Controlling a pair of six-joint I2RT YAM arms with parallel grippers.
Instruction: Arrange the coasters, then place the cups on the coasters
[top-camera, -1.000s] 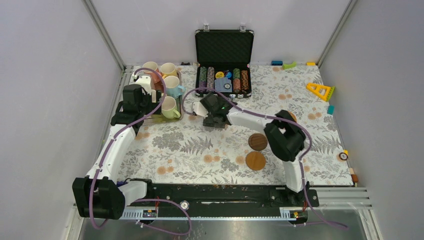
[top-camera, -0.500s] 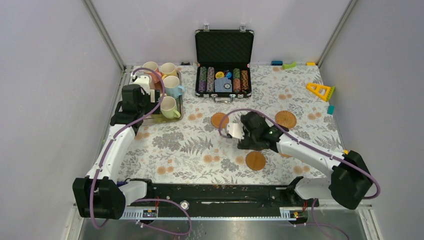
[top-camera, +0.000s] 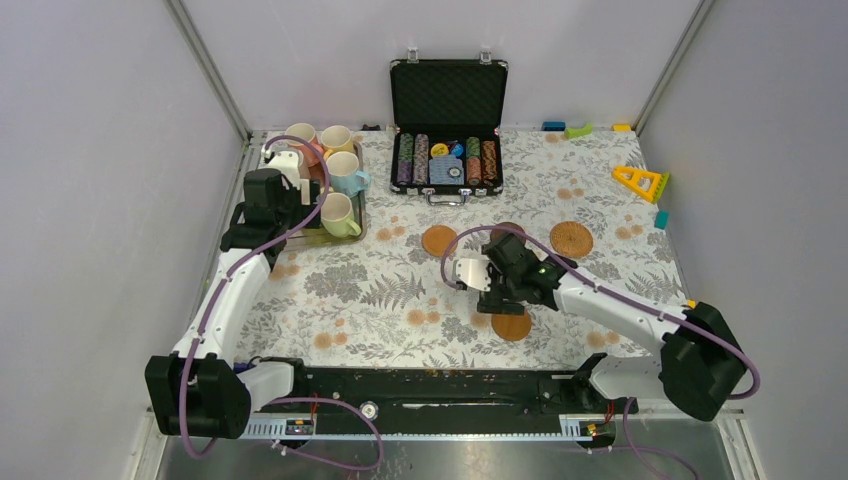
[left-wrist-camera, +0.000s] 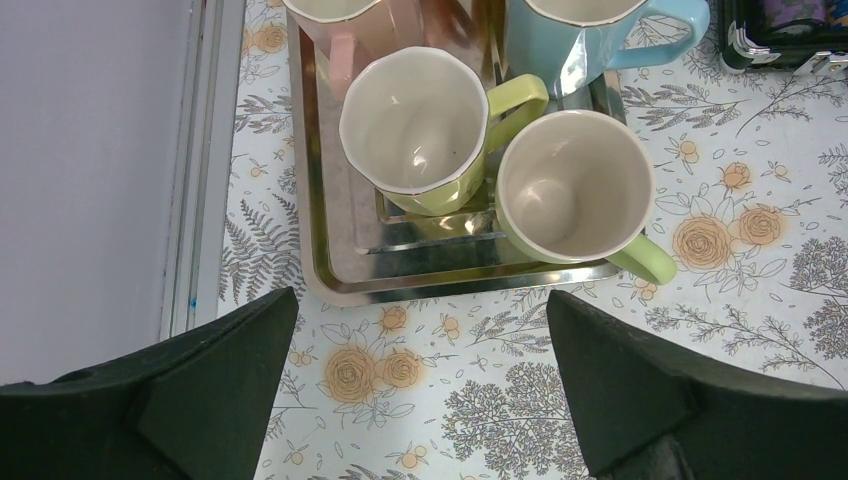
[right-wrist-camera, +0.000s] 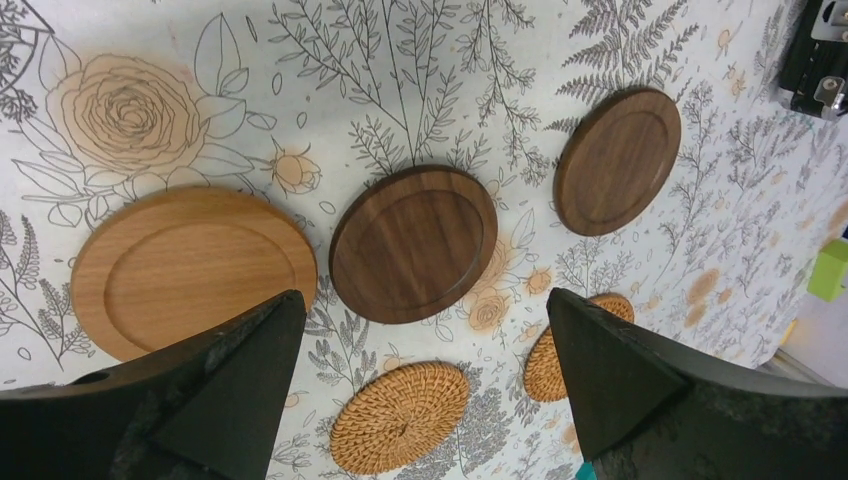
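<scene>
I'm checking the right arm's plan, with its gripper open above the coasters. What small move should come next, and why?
Probably lower the right gripper down onto the central dark wood coaster. The jaws stand open with that coaster centred between them, and it lies close beside the tan wood coaster, so it likely needs spacing.

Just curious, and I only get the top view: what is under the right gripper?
Observer: A dark coaster, lying flat below the open right gripper, between its fingers.
Operator: Are the mugs empty?
Observer: The green mug and the yellower mug beside it are empty.
Operator: Is one being held?
Observer: No, the left gripper is open, nothing between its fingers.
</scene>
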